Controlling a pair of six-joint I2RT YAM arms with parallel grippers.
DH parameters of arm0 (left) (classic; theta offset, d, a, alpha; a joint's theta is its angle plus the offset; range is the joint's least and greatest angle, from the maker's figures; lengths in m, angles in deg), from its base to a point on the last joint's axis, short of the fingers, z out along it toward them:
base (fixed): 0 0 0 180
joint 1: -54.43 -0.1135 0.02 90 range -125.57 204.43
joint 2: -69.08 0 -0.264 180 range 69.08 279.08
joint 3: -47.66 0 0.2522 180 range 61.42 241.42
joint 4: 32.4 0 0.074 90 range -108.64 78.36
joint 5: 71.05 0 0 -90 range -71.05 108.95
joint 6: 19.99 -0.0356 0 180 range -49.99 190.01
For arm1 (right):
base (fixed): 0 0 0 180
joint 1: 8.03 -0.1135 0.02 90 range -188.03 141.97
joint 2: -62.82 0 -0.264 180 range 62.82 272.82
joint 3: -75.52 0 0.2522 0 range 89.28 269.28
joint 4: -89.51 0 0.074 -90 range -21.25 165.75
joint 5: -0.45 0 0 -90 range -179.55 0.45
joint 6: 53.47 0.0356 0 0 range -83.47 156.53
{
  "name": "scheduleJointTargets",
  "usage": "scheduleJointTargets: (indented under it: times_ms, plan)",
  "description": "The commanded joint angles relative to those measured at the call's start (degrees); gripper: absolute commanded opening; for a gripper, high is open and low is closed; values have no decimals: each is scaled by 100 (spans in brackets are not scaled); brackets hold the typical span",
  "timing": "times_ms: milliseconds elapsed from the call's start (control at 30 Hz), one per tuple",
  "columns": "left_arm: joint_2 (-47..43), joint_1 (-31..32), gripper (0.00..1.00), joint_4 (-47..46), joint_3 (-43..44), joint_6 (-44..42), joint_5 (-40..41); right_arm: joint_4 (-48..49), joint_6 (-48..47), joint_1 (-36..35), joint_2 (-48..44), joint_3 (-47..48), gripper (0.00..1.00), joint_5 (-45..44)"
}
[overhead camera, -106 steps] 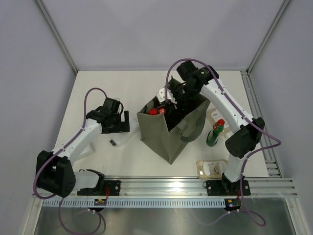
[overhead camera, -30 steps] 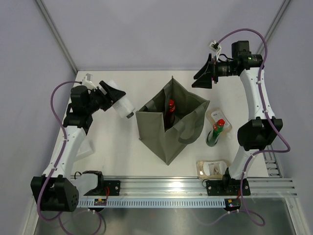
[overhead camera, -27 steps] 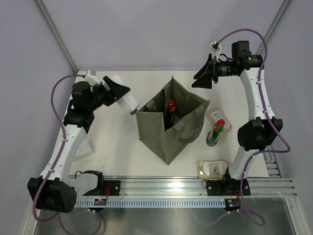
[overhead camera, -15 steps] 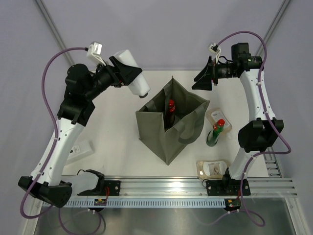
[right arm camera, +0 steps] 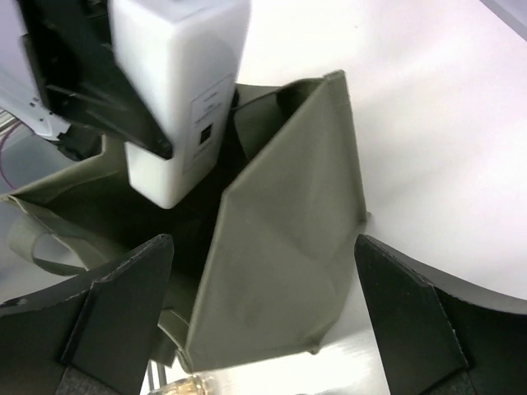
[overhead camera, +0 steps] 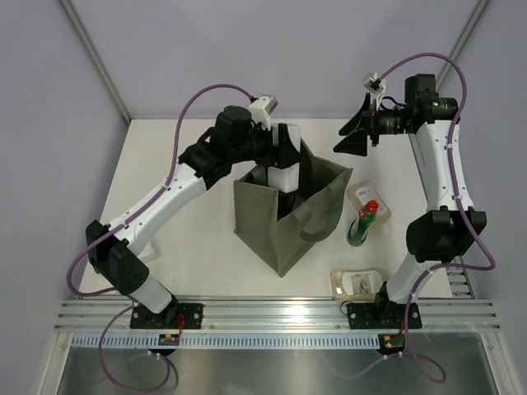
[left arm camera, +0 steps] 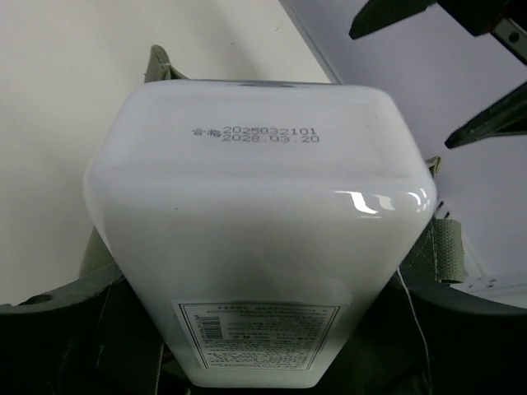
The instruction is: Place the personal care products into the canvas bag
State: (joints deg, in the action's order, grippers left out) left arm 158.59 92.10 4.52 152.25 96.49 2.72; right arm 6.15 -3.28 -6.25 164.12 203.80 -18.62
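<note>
Left tool [overhead camera: 274, 155]: clamped across the white bottle [overhead camera: 284, 174], which hangs base-up with its lower end at the mouth of the canvas bag [overhead camera: 276, 234]. Bottle judged rigid, glossy and likely slippery; its broad flat faces are the sound hold. Bag is soft, one wall folded inward. Right tool [overhead camera: 359, 138]: spread, empty, raised beyond the bag. Green bottle [overhead camera: 361, 226] stands on the counter [overhead camera: 189, 239].
</note>
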Motion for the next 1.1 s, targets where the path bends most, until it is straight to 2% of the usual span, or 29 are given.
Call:
scheduleJointTargets:
  times_ms: [0,33,67,133,200,267,500,533,633,800,900,933,1000,1067]
  plan:
    - [-163,346,15,-462,700,-695,471,-132,-421,147,-145,-184,100,-229]
    - [-136,390,20,-400,691,-775,550,-132,-483,191,-137,-280,100,-343]
    - [-110,468,38,-278,665,-845,690,-132,-588,217,-128,-325,100,-405]
    - [-92,522,48,-207,594,-1022,752,-115,-720,261,-93,-447,100,-615]
    - [-127,548,64,-145,463,-1144,805,-124,-931,314,-84,-518,100,-774]
    - [-162,575,73,-101,384,-1215,814,-237,-1220,340,-22,-562,100,-932]
    - [-338,575,86,75,286,-1487,1095,-361,-1398,367,48,-580,100,-871]
    - [-373,575,94,92,295,-1505,1139,-370,-1398,367,48,-580,99,-854]
    - [-452,575,98,128,304,-1611,1201,-440,-1494,367,57,-562,99,-915]
    - [-540,575,99,216,269,-1725,1368,-756,-1959,367,39,-562,100,-1178]
    - [-716,566,99,216,146,-1804,1552,-1116,-3240,384,-74,-676,100,-1424]
    - [-777,566,99,233,120,-1813,1596,-960,-3609,393,-136,-911,99,-1729]
    - [-1049,531,99,250,-38,-1892,1991,-644,-3953,489,-241,-1202,100,-2186]
    - [-1417,487,99,242,-300,-1883,2332,-537,-3912,699,-129,-1169,99,-2347]
